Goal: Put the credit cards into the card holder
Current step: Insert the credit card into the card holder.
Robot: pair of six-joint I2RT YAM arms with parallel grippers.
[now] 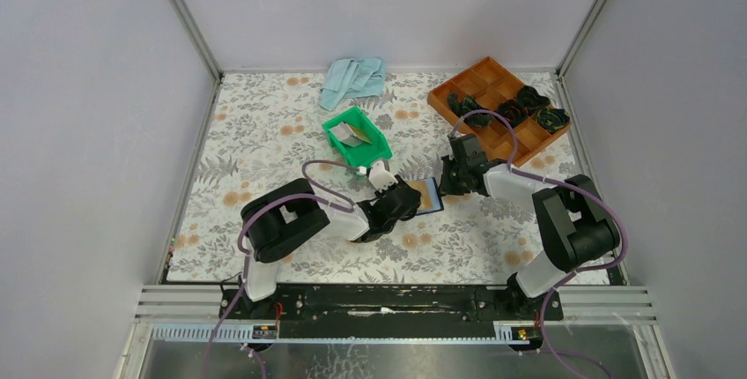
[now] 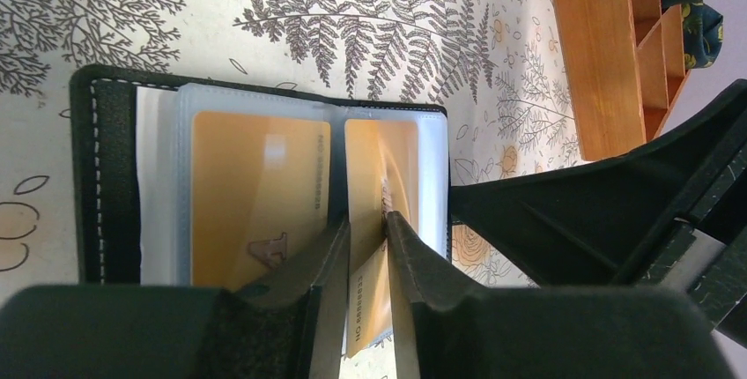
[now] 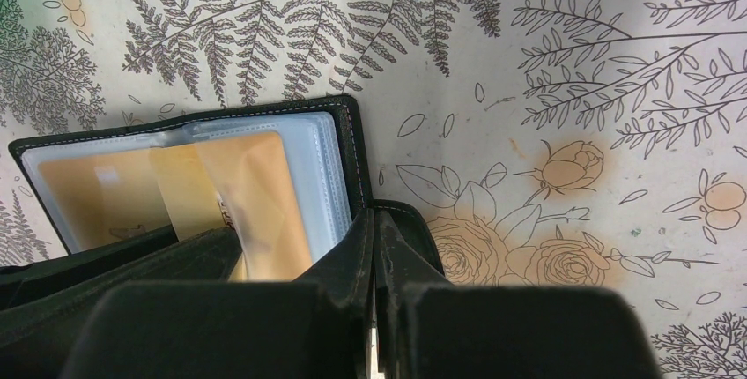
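Currently the card holder [image 2: 110,176] is seen lying open on the table [image 1: 264,132], slightly nearer the near edge than the middle, between the 2 grippers. Its clear plastic sleeves are turned upward and framed by the black cover with pale stitching. 1 orange card [image 2: 255,194] is seated flat in the sleeve shown at the left of the left wrist view. A 2nd orange card [image 2: 379,159] is pushed partway into the neighbouring sleeve, with its near end sticking out and tilted.

The left gripper [image 2: 367,220] is placed over that protruding end. Its jaws are parted a little, wider than the card is thick, and the card is seen standing in the gap between the fingers [image 2: 330,264]. A firm hold on it is not shown. The right gripper [image 3: 377,216] is closed tight on the right edge of the card holder's black cover, which is pinched between its fingertips.

A green bin [image 1: 376,132] is set just beyond the card holder, toward the far edge. Some greyish cards [image 1: 350,137] are seen inside it, though their exact count cannot be told. A blue cloth [image 1: 354,79] is crumpled at the middle of the far edge. A brown tray [image 1: 458,77] is set in the far right corner, with dark bundles [image 1: 520,106] held in several of its compartments.
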